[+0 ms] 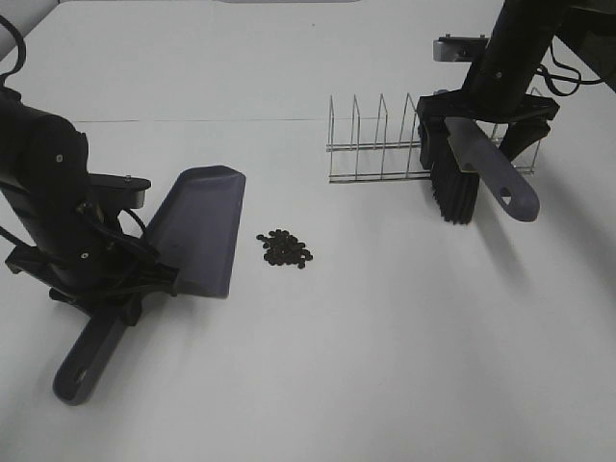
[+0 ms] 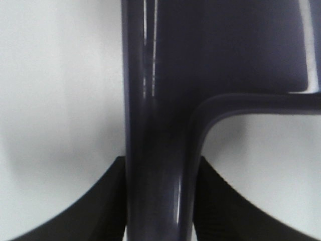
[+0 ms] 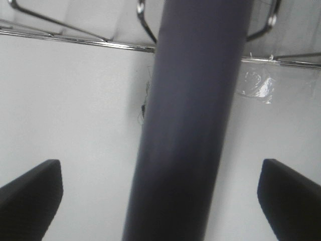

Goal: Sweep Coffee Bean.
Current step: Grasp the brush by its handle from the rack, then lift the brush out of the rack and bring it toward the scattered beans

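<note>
The coffee beans [image 1: 285, 248] lie in a small dark cluster on the white table, just right of the dustpan's front lip. The dark grey dustpan [image 1: 200, 229] rests on the table, its handle [image 2: 158, 150] running toward the near left. My left gripper [image 1: 108, 287] [image 2: 160, 201] is shut on that handle. At the back right, the brush [image 1: 481, 164], with black bristles [image 1: 454, 192] and a grey handle [image 3: 190, 125], leans at the end of the wire rack. My right gripper [image 1: 484, 125] [image 3: 160, 196] straddles the brush handle, open, with its fingers well clear on both sides.
A chrome wire rack [image 1: 371, 144] with upright dividers stands at the back right, left of the brush. White tabletop [image 1: 385, 346] stretches between the beans and the rack. The table's far edge runs along the back.
</note>
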`<action>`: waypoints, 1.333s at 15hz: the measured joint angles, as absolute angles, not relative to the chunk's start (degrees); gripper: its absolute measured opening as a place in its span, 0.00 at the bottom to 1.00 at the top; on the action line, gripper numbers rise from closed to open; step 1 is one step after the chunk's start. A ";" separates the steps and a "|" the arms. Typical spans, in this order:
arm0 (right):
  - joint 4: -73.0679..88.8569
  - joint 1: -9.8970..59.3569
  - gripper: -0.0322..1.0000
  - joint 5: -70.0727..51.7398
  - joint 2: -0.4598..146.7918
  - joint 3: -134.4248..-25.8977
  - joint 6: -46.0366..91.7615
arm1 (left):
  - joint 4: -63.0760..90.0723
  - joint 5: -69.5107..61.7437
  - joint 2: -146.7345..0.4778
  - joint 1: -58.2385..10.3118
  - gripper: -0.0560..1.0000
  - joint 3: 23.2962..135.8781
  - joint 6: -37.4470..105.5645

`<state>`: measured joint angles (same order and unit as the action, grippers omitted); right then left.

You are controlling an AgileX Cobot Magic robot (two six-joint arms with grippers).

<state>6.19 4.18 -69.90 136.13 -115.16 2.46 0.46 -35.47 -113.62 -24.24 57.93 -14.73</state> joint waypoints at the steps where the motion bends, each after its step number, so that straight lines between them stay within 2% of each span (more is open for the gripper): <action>1: 6.70 4.18 0.94 -69.90 136.13 -115.39 3.04 | 0.46 -35.47 -113.62 -24.24 0.35 57.93 -14.73; 4: 7.05 4.18 0.91 -69.90 136.13 -115.45 3.78 | 0.46 -35.47 -113.62 -24.24 0.35 57.93 -14.73; 8: 5.90 4.18 0.75 -69.90 136.19 -115.45 0.86 | 0.46 -35.47 -113.62 -24.24 0.35 57.93 -14.73; 12: 5.67 4.18 0.69 -69.84 138.77 -115.51 0.00 | 0.46 -35.47 -113.62 -24.24 0.35 57.93 -14.73; 16: 6.99 4.18 0.48 -69.90 138.83 -115.51 -1.20 | 0.46 -35.47 -113.62 -24.24 0.35 57.93 -14.73; 18: 7.10 4.18 0.30 -69.96 138.77 -115.62 -2.69 | 0.46 -35.47 -113.62 -24.24 0.35 57.93 -14.73; 20: 7.10 4.13 0.31 -70.02 138.77 -115.62 -2.64 | 0.46 -35.47 -113.62 -24.24 0.35 57.93 -14.73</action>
